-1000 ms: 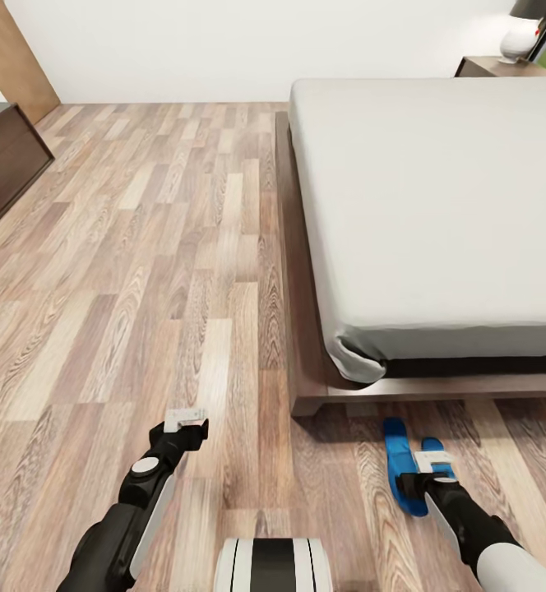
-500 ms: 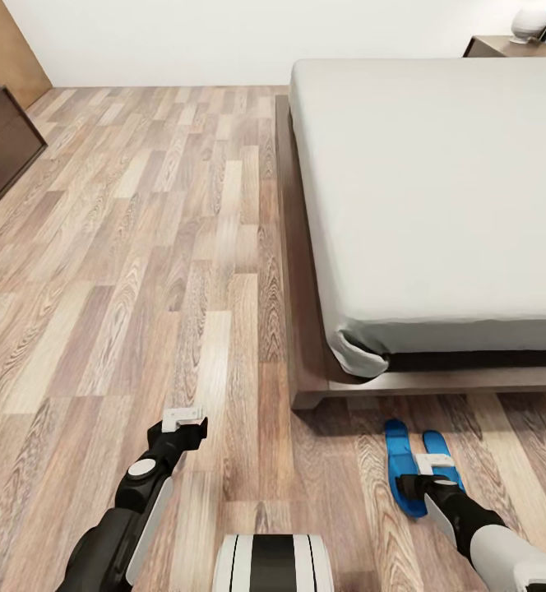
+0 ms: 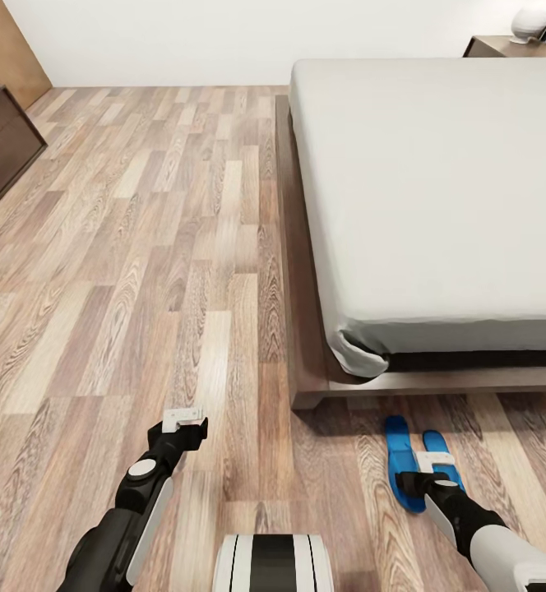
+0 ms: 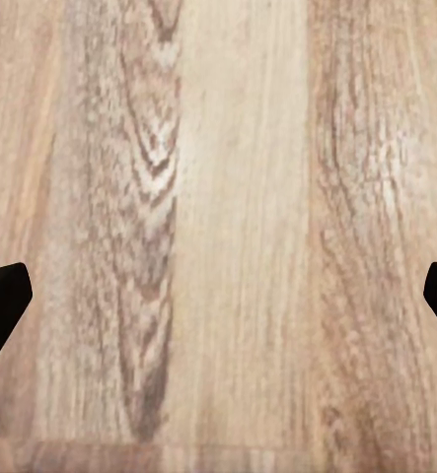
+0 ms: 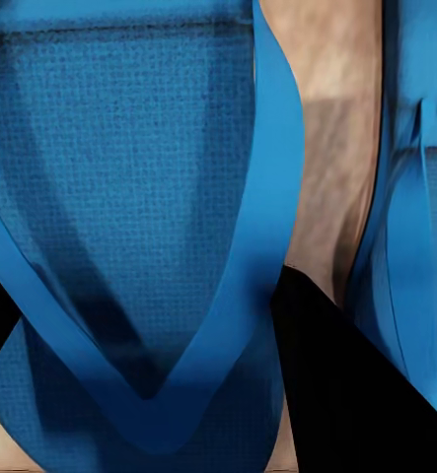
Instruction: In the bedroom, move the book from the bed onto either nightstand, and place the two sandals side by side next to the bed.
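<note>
Two bright blue sandals lie side by side on the wood floor by the bed's (image 3: 437, 189) near corner. One sandal (image 3: 399, 464) is to the left, the other sandal (image 3: 440, 444) to the right. My right gripper (image 3: 428, 475) hovers low over the left one. In the right wrist view its fingers stand apart over the sandal's sole (image 5: 119, 148) and V strap, gripping nothing I can make out, with the second sandal (image 5: 420, 197) alongside. My left gripper (image 3: 182, 423) is open over bare floor (image 4: 218, 236). A nightstand (image 3: 503, 45) stands beyond the bed. The book is out of view.
A white lamp (image 3: 529, 20) sits on the nightstand. A dark brown cabinet (image 3: 2, 140) stands at the far left wall, beside a wooden door panel (image 3: 14, 41). The bed's dark frame (image 3: 306, 386) juts out at floor level. Open plank floor (image 3: 158, 247) lies left of the bed.
The head camera tilted down a little a second ago, shifting the whole picture. Since then my right arm has barely moved. The sandals and left gripper have stayed put.
</note>
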You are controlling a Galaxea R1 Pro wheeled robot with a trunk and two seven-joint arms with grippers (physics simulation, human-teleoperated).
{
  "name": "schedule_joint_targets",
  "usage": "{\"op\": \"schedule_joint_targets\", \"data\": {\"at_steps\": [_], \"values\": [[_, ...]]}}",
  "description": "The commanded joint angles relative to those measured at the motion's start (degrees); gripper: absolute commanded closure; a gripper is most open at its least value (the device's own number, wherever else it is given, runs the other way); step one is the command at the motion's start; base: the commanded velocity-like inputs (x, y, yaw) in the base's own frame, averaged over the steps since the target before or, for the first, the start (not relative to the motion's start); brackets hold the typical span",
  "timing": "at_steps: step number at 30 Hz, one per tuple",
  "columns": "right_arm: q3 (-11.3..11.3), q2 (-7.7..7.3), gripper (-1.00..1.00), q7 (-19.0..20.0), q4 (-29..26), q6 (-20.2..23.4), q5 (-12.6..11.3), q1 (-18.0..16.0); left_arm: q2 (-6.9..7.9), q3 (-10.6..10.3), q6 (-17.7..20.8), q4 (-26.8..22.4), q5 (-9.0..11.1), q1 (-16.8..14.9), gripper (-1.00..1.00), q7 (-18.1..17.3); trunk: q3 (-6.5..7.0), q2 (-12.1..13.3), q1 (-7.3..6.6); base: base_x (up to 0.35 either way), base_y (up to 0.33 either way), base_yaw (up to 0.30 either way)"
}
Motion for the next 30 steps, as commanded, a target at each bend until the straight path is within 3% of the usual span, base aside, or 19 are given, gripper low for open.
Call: {"op": "schedule_joint_targets", "data": {"at_steps": [1, 30], "values": [[0.03, 0.0, 1.0, -0.19, -0.09, 0.55, -0.2, 0.01, 0.01, -0.1, 0.27, -0.07, 0.31, -0.02, -1.0, 0.42, -0.03, -0.01, -0.01, 0.0, 0.0, 0.0], [-0.17, -0.26, 1.0, -0.28, 0.09, 1.52, -0.53, 0.01, 0.03, -0.1, 0.27, -0.07, 0.23, -0.02, -1.0, 0.42, -0.03, -0.01, -0.01, -0.016, -0.014, 0.0]]}}
